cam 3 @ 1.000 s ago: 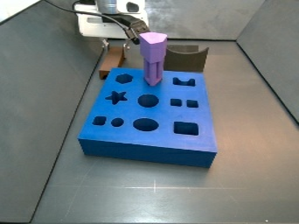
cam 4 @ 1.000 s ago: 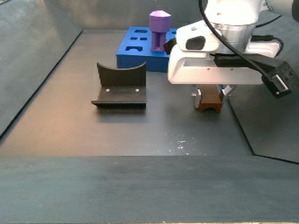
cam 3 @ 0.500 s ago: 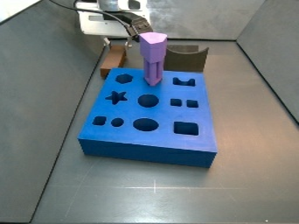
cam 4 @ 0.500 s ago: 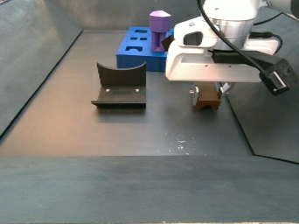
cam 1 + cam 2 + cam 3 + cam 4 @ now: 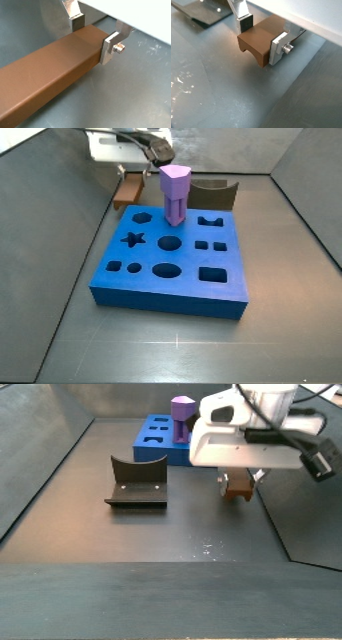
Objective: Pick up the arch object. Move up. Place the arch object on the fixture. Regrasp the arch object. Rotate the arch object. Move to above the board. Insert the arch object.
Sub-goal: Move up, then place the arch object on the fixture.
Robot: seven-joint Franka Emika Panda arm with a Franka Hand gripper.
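- The hand (image 5: 261, 34) pinches the arch object (image 5: 264, 39) between its fingers (image 5: 110, 47).
- In a side view it hangs clear of the floor, right of the fixture (image 5: 136, 482).

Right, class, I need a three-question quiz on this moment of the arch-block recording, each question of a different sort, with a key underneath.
1. True or false: the gripper has its fingers on either side of the arch object.
2. Which piece stands upright in the board? A) purple peg B) arch object C) fixture
3. Fill in: in a side view, the fixture sits on the floor, apart from the ____.

Key
1. True; both wrist views show silver fingers against its sides.
2. A, the purple peg.
3. Gripper (or the arch object).
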